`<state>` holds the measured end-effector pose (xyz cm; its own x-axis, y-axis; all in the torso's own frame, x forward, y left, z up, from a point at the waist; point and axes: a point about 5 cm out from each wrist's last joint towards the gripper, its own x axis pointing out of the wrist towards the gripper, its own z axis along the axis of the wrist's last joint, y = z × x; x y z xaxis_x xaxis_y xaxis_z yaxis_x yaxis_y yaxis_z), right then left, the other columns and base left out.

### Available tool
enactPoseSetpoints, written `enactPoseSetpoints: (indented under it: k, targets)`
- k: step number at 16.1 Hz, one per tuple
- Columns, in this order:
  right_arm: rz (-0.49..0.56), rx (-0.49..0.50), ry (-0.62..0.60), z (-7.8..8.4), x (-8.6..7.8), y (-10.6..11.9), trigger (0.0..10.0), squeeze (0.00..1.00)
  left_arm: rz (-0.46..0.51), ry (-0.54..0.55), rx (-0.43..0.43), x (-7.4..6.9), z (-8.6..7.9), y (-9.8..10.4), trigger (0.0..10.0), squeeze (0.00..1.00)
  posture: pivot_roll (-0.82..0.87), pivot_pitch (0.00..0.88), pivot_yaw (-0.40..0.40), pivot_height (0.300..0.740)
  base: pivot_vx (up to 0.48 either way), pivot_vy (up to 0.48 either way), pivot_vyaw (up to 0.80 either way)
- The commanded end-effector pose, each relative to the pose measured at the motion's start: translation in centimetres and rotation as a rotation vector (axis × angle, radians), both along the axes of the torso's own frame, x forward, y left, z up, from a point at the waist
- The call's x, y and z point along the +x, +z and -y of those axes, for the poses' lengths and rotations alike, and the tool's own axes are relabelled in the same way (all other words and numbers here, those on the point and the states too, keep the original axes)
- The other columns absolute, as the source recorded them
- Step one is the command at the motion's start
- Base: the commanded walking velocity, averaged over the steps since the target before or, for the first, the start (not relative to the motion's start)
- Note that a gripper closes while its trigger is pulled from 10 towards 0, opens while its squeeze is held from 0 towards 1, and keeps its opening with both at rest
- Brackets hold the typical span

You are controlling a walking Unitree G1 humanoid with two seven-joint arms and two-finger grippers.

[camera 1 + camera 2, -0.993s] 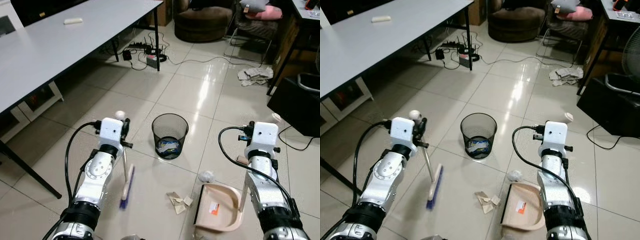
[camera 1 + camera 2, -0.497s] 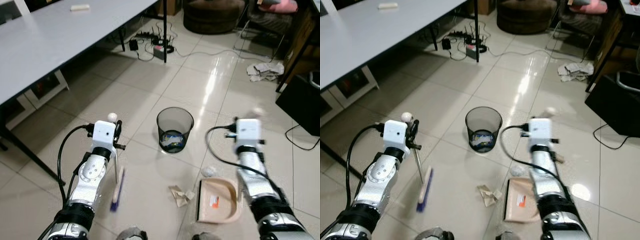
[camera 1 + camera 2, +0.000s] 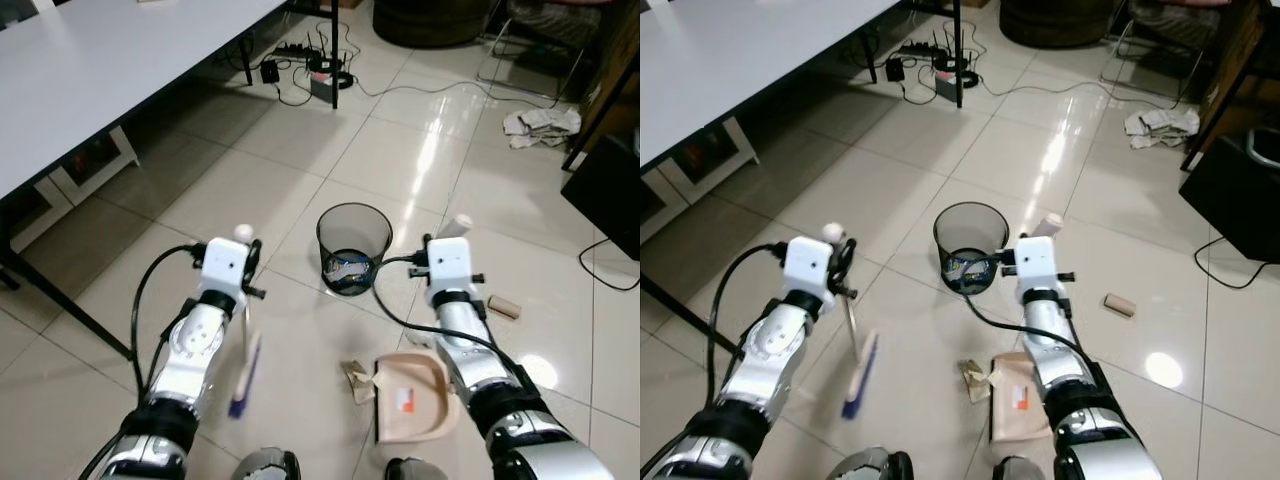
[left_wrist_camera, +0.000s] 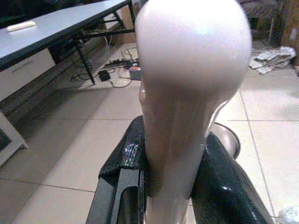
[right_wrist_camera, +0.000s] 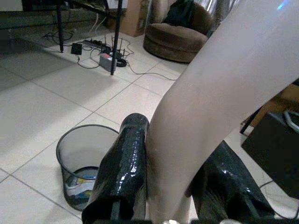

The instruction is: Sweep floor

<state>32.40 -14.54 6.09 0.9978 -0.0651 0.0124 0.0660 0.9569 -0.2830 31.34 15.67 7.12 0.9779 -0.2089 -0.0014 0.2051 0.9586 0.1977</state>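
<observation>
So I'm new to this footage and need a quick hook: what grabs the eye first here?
The black mesh bin stands mid-floor between the two silver arms. The left gripper is shut on the broom, brush on the tiles, and the right gripper is shut on the beige dustpan, lying beside crumpled paper scraps.
</observation>
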Motion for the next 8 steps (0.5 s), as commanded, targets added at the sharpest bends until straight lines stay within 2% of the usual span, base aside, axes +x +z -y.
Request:
enactPoseSetpoints:
  k: [1, 3, 4, 8]
  targets:
    - [0.027, -0.020, 0.018, -0.6, 0.2, 0.3, 10.0, 0.00, -0.020, -0.016, -0.012, 0.3, 0.4, -0.1, 10.0, 0.00, 0.07, 0.158, 0.066, 0.740, 0.000, 0.000, 0.00]
    - [0.013, 0.018, 0.003, -0.9, 0.1, 0.1, 10.0, 0.00, -0.084, -0.024, -0.030, 0.6, 1.4, -0.9, 10.0, 0.00, 0.07, 0.155, 0.056, 0.740, 0.000, 0.000, 0.00]
    - [0.008, 0.044, -0.006, -0.9, 0.2, 0.0, 10.0, 0.00, -0.092, -0.035, -0.016, 0.6, 1.9, -1.1, 10.0, 0.00, 0.07, 0.154, 0.051, 0.740, 0.000, 0.000, 0.00]
    - [0.001, 0.062, -0.003, -1.1, 0.3, 0.0, 10.0, 0.00, -0.107, -0.085, -0.083, 0.7, 4.2, -1.3, 10.0, 0.00, 0.06, 0.144, 0.042, 0.740, 0.000, 0.000, 0.00]
